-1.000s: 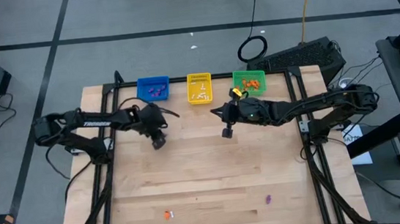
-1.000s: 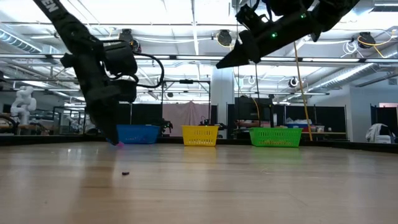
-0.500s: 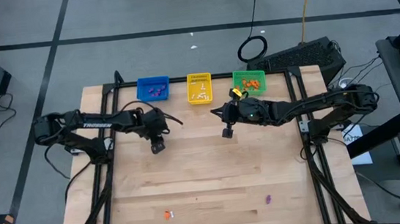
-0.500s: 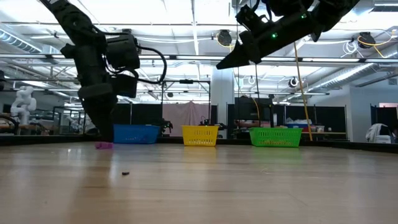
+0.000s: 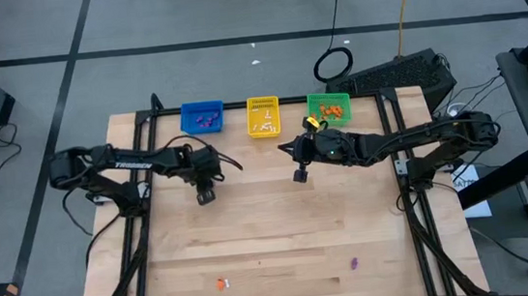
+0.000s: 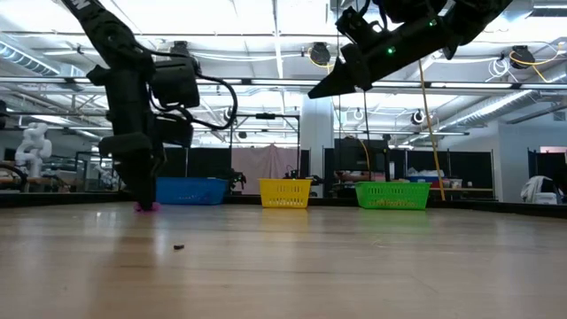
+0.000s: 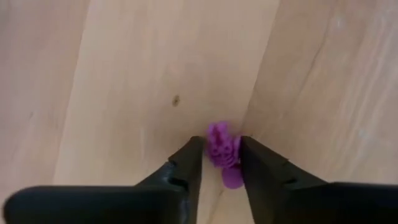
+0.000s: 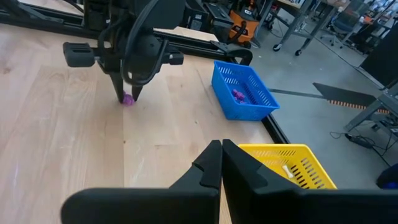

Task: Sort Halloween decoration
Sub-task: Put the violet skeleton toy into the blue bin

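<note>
A small purple trinket (image 7: 222, 149) lies on the wooden table, left of the middle. My left gripper (image 5: 205, 194) points down over it, and its two fingertips close in on either side of it. The same trinket (image 8: 127, 99) also shows in the right wrist view, at those fingertips. My right gripper (image 5: 299, 175) hangs shut above the table's far middle, with nothing in it. An orange trinket (image 5: 222, 283) and another purple one (image 5: 355, 264) lie near the front edge. My left gripper is closing on the purple trinket's body (image 7: 217, 144) between its two fingertips. The fingers come from above, pointing steeply down. The trinket rests on the table, and one end (image 7: 231, 179) sticks out toward the wrist.
Three baskets stand in a row along the far edge: blue (image 5: 202, 117) with purple pieces, yellow (image 5: 263, 116) with white ones, green (image 5: 329, 108) with orange ones. A tiny dark speck (image 6: 178, 247) lies on the wood. The table's middle is bare wood.
A second ago the purple trinket was at my left gripper's tips. Half a second ago it lay on the table beside them. My left gripper has since shifted slightly toward the table's left edge, turned a little, and now stands over the trinket.
</note>
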Robot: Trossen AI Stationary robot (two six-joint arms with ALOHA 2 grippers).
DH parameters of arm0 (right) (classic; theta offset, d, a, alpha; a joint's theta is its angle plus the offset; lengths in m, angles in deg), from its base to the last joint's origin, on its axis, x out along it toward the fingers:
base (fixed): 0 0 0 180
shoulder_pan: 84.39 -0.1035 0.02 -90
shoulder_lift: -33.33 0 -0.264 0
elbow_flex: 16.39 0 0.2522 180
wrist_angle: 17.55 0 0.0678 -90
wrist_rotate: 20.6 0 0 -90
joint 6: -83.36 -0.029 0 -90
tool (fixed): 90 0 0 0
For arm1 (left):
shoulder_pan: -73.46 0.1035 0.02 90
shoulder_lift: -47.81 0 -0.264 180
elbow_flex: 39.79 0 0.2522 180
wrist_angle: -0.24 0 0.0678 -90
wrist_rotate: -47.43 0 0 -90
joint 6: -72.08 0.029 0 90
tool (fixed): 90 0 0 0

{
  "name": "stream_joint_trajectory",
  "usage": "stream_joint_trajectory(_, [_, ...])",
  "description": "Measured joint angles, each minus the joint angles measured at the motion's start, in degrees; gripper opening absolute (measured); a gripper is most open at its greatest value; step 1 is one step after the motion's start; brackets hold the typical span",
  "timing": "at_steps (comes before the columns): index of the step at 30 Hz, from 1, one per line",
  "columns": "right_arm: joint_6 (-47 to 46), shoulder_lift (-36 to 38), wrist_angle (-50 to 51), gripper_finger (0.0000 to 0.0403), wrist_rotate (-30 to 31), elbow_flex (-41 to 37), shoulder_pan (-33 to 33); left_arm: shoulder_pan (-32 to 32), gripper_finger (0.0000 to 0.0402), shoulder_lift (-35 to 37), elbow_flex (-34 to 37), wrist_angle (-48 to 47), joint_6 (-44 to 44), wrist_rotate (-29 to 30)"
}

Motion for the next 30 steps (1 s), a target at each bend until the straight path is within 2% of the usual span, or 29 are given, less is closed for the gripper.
stream_joint_trajectory(8, [0.2,0.0,-0.1,0.0,0.0,0.0,0.0,0.0,0.0035,-1.8,-1.1,-0.8,1.2,0.0])
stream_joint_trajectory(15, [0.2,0.0,-0.1,0.0,0.0,0.0,0.0,1.3,0.0013,0.7,-10.9,-6.8,0.3,7.0])
stream_joint_trajectory(21, [0.0,0.0,-0.1,0.0,0.1,0.0,0.0,8.4,0.0011,0.7,-20.7,-10.9,-2.3,16.9])
stream_joint_trajectory(26, [0.0,0.0,-0.1,0.0,0.1,0.0,0.0,17.8,0.001,-0.3,-26.4,-11.0,-2.1,16.5])
stream_joint_trajectory(30, [-0.2,0.0,-0.9,0.0,0.0,0.0,0.0,23.5,0.001,-4.5,-29.3,-14.4,-0.7,16.1])
